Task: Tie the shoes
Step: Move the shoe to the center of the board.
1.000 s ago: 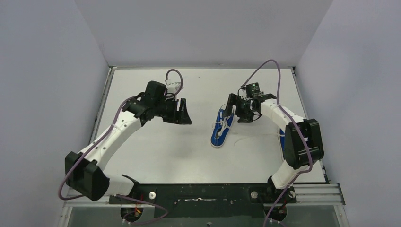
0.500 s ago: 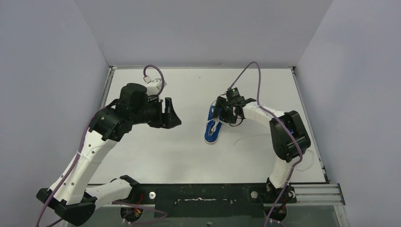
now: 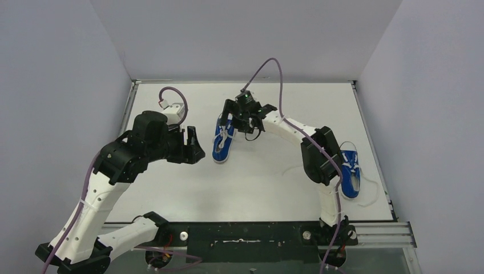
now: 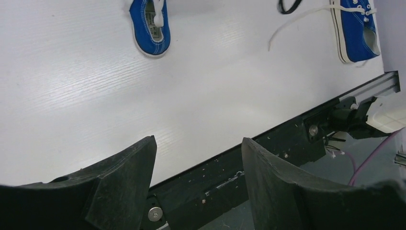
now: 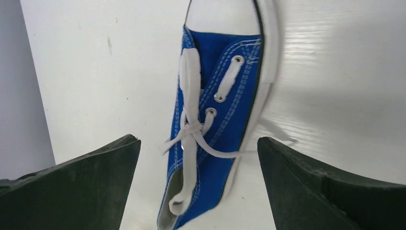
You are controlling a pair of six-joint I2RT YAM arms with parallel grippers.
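Note:
One blue shoe [image 3: 223,141] with white laces lies tilted on the white table [image 3: 262,182], left of centre; it also shows in the left wrist view [image 4: 151,26]. My right gripper [image 3: 238,121] hovers open just behind and above it. In the right wrist view, the shoe [image 5: 215,120] with a knotted lace loop [image 5: 189,139] lies between the spread fingers [image 5: 197,139], untouched. The other shoe [image 3: 349,172] [image 4: 356,28] rests at the right edge, its lace [image 4: 297,19] trailing loose. My left gripper [image 3: 197,145] [image 4: 198,139] is open and empty, left of the first shoe.
A black mounting rail [image 3: 245,234] [image 4: 268,148] runs along the near table edge. Grey walls [image 3: 68,85] close in the left, back and right sides. Purple cables [image 3: 268,65] arc above both wrists.
The first shoe has slid left across the table along with my right gripper. My left arm has drawn back to the left. The second shoe has come into view on the right.

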